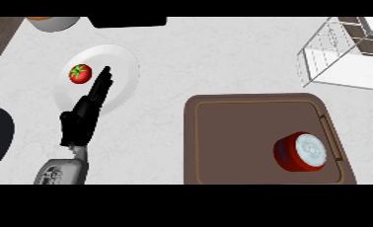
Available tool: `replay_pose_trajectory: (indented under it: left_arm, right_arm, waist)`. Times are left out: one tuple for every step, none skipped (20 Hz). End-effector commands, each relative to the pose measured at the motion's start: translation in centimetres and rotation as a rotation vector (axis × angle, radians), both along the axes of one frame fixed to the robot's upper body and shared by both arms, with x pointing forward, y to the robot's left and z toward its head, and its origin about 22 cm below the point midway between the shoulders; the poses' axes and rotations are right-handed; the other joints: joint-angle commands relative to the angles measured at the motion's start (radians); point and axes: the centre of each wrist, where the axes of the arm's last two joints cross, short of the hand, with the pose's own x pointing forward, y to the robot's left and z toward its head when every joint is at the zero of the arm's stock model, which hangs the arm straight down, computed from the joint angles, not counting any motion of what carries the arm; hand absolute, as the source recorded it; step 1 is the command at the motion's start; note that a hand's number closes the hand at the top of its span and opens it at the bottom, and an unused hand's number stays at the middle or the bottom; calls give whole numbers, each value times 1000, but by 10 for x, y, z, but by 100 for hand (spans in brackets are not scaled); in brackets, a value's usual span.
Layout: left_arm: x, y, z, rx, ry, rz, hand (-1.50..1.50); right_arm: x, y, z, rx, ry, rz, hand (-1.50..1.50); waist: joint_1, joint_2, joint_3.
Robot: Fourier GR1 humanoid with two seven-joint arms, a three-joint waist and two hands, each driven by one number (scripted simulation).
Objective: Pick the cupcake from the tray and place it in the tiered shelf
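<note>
cupcake (300,151) upright at near right of brown tray (218,142), likely light, soft-topped: take by red wrapper; left hand (86,112) fingers straight, holding nothing.

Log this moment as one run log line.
left hand: open, over white round plate | red cupcake: on brown tray | wire tiered shelf: top right

cupcake (302,152) on tray (233,137), 4 o'clock | shelf (336,53), 2 o'clock | tomato (80,73) on plate (120,68), 10 o'clock
</note>
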Motion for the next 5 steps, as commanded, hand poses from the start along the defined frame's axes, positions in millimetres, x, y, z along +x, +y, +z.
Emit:
replay_pose_trajectory:
  left_arm:
    - [-6,-1,-4,0,19,21,0]
    - [9,-3,8,-4,0,17,0]
    - [11,-6,14,6,17,7,0]
    - [11,-10,8,4,6,-6,0]
    - [10,-1,18,-16,-8,-16,0]
  right_arm:
    - [-48,-20,-16,-12,114,23,-150]
    - [-61,-24,-20,-4,91,59,-150]
    - [-77,-32,-32,13,34,43,-150]
    - [-89,-36,-17,-2,33,58,-150]
    - [-97,-38,-20,31,55,59,-150]
  waist:
    - [-8,-1,1]
    - [-13,0,1]
    - [-12,0,1]
    - [1,3,0]
    - [8,3,0]
